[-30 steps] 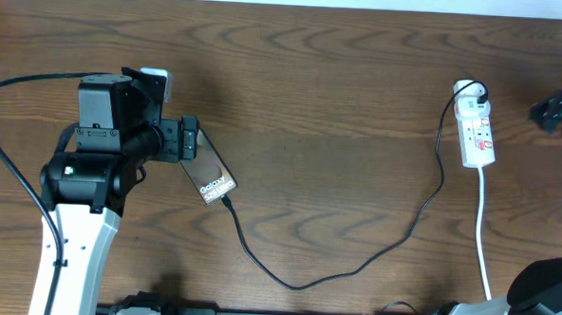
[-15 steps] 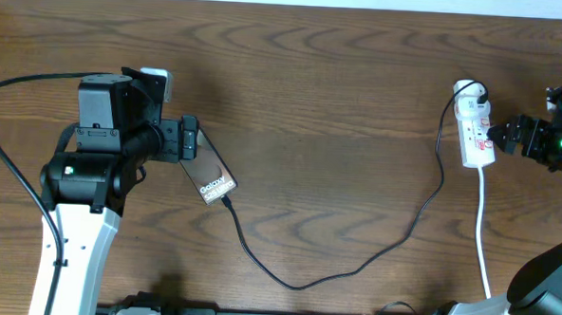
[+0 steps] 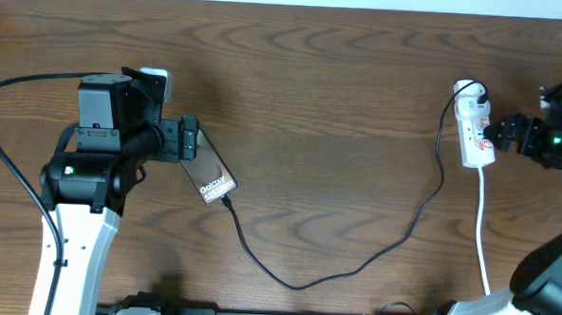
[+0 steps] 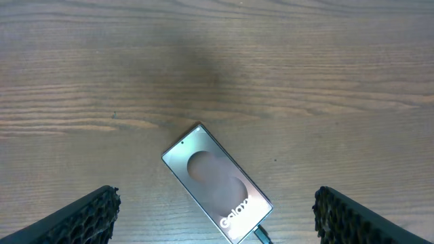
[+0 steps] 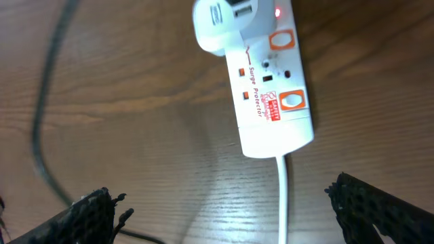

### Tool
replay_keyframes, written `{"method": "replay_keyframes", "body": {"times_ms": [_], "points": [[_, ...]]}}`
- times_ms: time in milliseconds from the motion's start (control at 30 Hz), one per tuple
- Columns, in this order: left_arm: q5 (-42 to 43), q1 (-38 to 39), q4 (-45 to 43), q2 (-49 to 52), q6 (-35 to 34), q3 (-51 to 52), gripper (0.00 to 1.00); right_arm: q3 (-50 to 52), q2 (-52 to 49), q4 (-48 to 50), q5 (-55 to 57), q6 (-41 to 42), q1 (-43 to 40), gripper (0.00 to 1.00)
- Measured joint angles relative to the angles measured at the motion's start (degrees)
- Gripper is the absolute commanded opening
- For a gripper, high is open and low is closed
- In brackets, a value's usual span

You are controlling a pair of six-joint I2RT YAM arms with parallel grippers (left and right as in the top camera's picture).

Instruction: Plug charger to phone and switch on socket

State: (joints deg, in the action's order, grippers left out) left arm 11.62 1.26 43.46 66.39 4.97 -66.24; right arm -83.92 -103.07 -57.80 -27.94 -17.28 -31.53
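Observation:
The bronze phone (image 3: 211, 180) lies flat and slanted on the table, "Galaxy" lettering up; it also shows in the left wrist view (image 4: 215, 181). The thin black charger cable (image 3: 299, 284) has its tip at the phone's lower edge (image 4: 261, 236). It loops across the table to the white plug on the socket (image 3: 474, 128). My left gripper (image 3: 189, 139) is open and empty above the phone's upper end (image 4: 217, 203). My right gripper (image 3: 502, 135) is open and empty beside the socket's right side (image 5: 224, 196). In the right wrist view a small red light glows on the socket (image 5: 274, 88) near the plug.
The socket's white cord (image 3: 484, 233) runs down toward the table's front edge and also shows in the right wrist view (image 5: 283, 203). The left arm's thick black cable (image 3: 1, 155) arcs at the far left. The wooden table (image 3: 342, 75) fills all views.
My right gripper has come in from the far right edge to just beside the socket. The left arm, phone and cable have not moved.

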Motion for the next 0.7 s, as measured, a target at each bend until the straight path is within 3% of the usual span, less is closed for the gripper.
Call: {"method": "replay_keyframes", "body": {"times_ms": [300, 700], "points": [[0.0, 0.0, 0.04, 0.0, 0.0, 0.0, 0.92, -10.08, -14.58, -3.52, 1.2, 0.33, 4.52, 0.99], [0.0, 0.0, 0.0, 0.0, 0.0, 0.0, 0.92, -16.11, -17.97, 1.77, 1.84, 0.33, 6.91, 0.99]]}}
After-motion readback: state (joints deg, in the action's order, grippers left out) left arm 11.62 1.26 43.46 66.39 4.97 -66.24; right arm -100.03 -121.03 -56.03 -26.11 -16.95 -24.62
